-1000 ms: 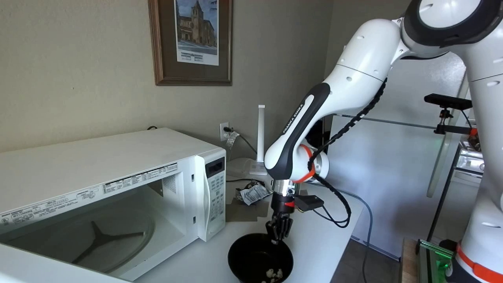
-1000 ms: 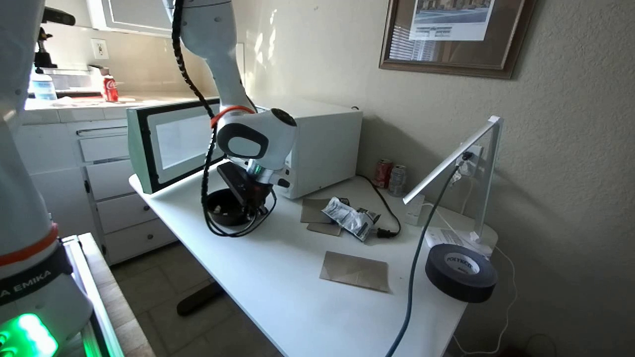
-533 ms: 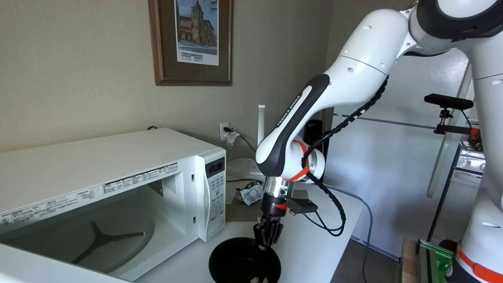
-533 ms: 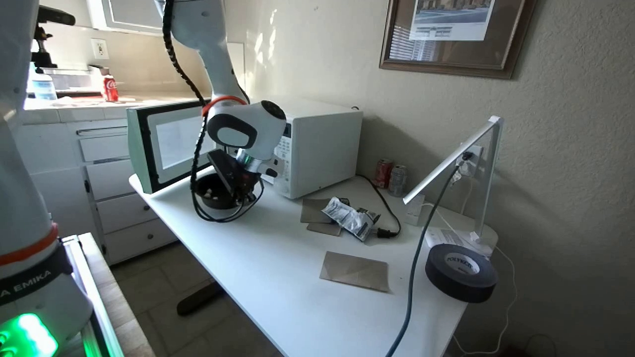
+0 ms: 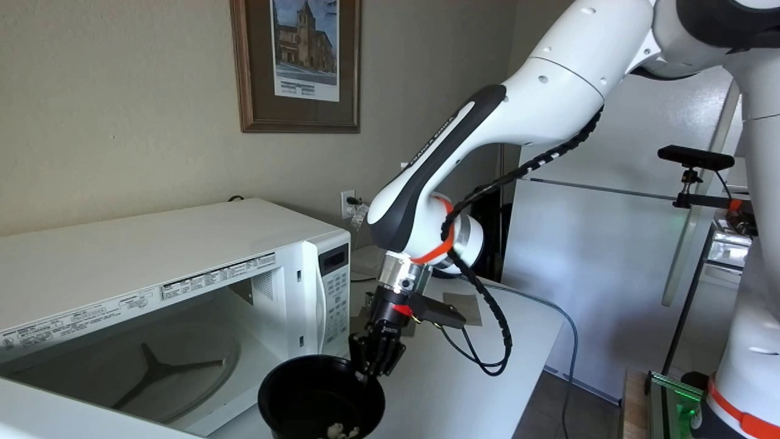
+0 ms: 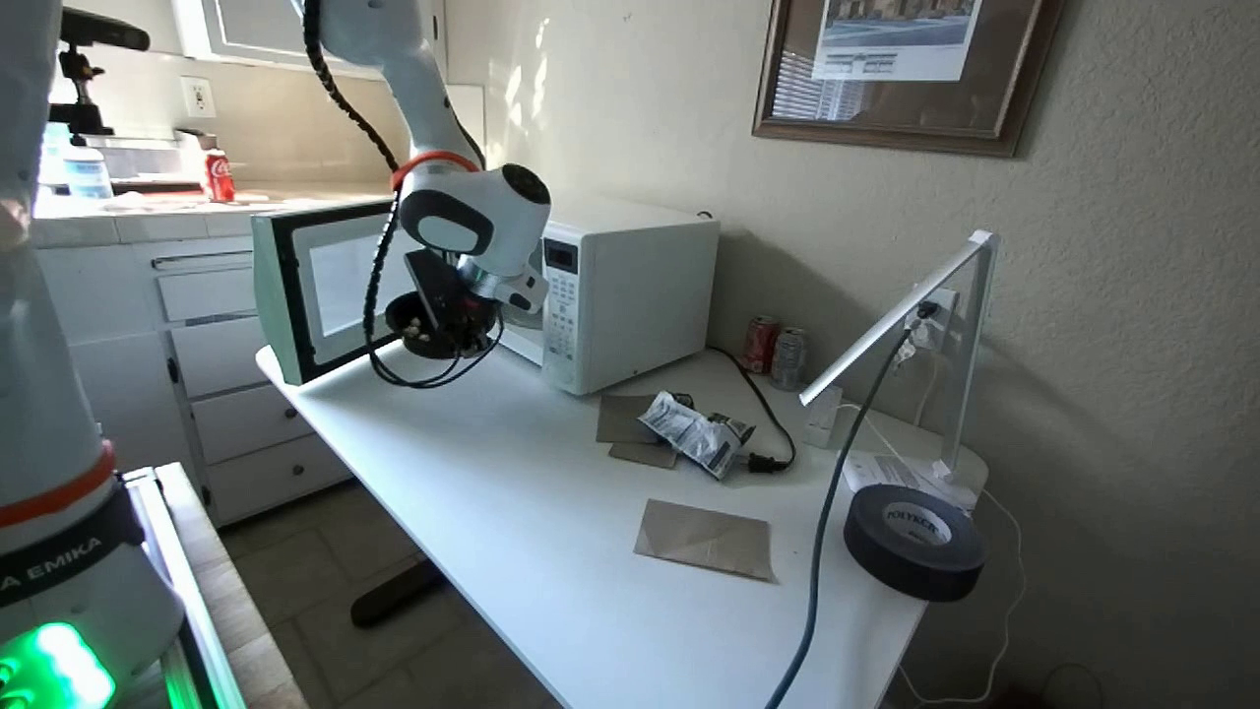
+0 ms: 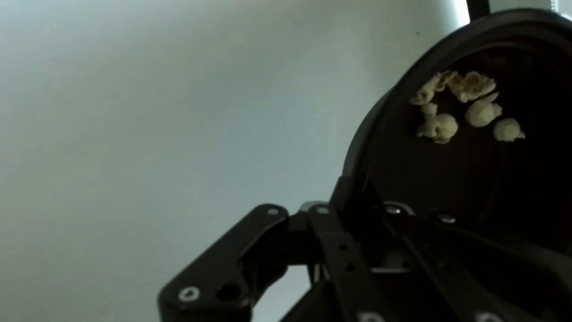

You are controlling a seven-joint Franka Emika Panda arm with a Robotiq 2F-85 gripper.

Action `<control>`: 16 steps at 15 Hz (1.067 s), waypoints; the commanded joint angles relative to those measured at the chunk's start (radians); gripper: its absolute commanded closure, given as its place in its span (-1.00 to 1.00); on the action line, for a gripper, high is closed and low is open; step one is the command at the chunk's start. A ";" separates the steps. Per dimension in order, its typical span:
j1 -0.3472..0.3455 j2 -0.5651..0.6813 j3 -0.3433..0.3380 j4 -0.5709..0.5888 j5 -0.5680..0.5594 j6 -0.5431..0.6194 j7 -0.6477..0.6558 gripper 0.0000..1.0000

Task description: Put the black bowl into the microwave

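The black bowl (image 5: 304, 396) holds several pieces of popcorn (image 7: 480, 109) and hangs above the table, in front of the microwave's control-panel side. My gripper (image 5: 367, 371) is shut on the bowl's rim, one finger inside and one outside. In the wrist view, the fingertips (image 7: 353, 190) pinch the near rim of the bowl (image 7: 460, 174). In an exterior view, the bowl (image 6: 406, 317) is partly hidden behind the wrist camera and gripper. The white microwave (image 5: 164, 244) is open, with the turntable (image 5: 228, 360) visible inside. The microwave also shows in an exterior view (image 6: 650, 295), its door (image 6: 285, 315) swung wide.
The white table (image 6: 472, 473) bears cardboard pieces (image 6: 704, 540), a crumpled silver packet (image 6: 694, 433), two cans (image 6: 773, 353), a black power plug (image 6: 768, 463) and a white stand (image 6: 901, 315). A black tape roll (image 6: 915, 542) is at the table's edge. A cable loops beside the wrist.
My gripper has carried the bowl up off the table and toward the microwave opening, to the left in an exterior view. The gripper has stayed shut on the rim.
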 commanded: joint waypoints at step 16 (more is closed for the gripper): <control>0.152 0.076 -0.046 0.128 0.010 0.187 0.121 0.97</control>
